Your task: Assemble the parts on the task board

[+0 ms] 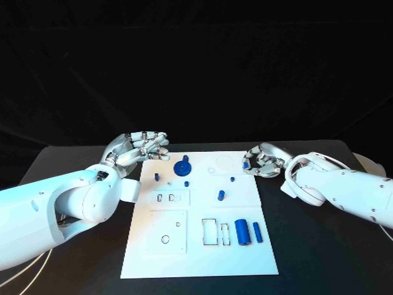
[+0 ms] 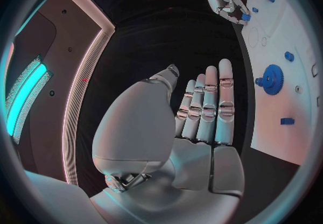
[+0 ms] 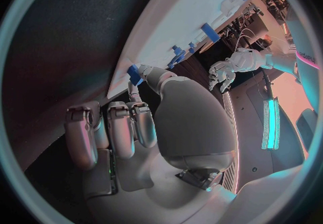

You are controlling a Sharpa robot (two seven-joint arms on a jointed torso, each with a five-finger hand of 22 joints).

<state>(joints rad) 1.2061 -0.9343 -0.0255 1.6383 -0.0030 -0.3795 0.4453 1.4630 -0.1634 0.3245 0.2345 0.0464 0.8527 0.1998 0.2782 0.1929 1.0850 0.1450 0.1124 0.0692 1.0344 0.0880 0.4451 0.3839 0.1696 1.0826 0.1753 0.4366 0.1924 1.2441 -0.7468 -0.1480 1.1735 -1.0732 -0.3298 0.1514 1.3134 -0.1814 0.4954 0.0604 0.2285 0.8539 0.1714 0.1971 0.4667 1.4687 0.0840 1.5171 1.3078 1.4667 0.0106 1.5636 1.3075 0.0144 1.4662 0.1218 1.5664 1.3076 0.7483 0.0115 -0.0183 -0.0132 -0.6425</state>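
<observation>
The white task board [image 1: 201,246] lies mid-table. A blue gear [image 1: 182,167] stands near its far left, also in the left wrist view as the gear [image 2: 272,79]. Small blue pegs [image 1: 220,195] dot the middle, and a blue cylinder [image 1: 242,232] lies by a thinner blue bar [image 1: 258,231] at the near right. My left hand [image 1: 139,147] hovers at the board's far-left corner, its fingers [image 2: 209,105] partly bent and close together, holding nothing. My right hand [image 1: 263,161] is at the far-right corner, pinching a small blue part [image 3: 134,73] at its thumb tip, with the other fingers curled.
The board has rectangular cutouts [image 1: 216,232] and a square plate outline [image 1: 167,232] on its near half. Black table [image 1: 320,258] lies bare on both sides of the board. Thin cables [image 1: 19,276] run at the near left.
</observation>
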